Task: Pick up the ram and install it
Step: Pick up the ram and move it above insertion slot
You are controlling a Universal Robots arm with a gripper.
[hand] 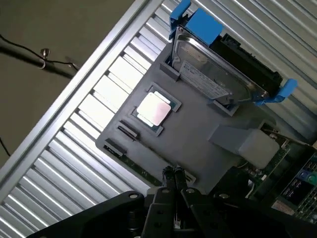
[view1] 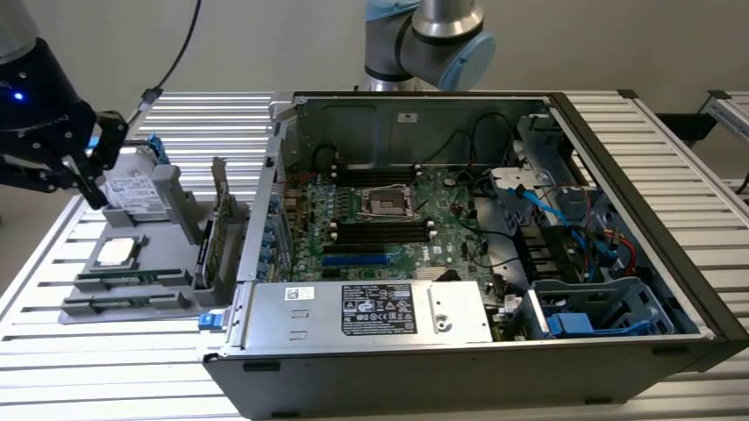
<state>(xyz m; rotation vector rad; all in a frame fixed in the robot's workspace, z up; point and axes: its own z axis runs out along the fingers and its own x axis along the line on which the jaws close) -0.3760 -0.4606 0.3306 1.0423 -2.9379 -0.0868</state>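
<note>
— Hanging the black two-finger gripper (hand: pixel 173 174) above the grey plastic parts holder (hand: pixel 198 144), jaws pressed together and pinching nothing. Finding the long, thin green circuit-board ram stick (hand: pixel 138 166) where?

— Lying on edge in the slot along the holder's edge farthest from the silver hard drive with the blue bracket (hand: pixel 213 79). Sitting untouched, clear of the fingertips.

— Worrying about what, then?

— Going down with the jaws shut like that. Jabbing the ram stick's top edge instead of straddling it, perhaps cracking a chip or wedging the board in its slot.

— And with the jaws spread?

— Risking a pinch away from the middle, so tilting the ram stick while lifting. Possibly catching the neighbouring slot's wall too. Also brushing the tall dark expansion card (view1: pixel 219 219) standing at the holder's edge nearest the open black computer case (view1: pixel 468 386), judging by how close everything is sitting.
</note>
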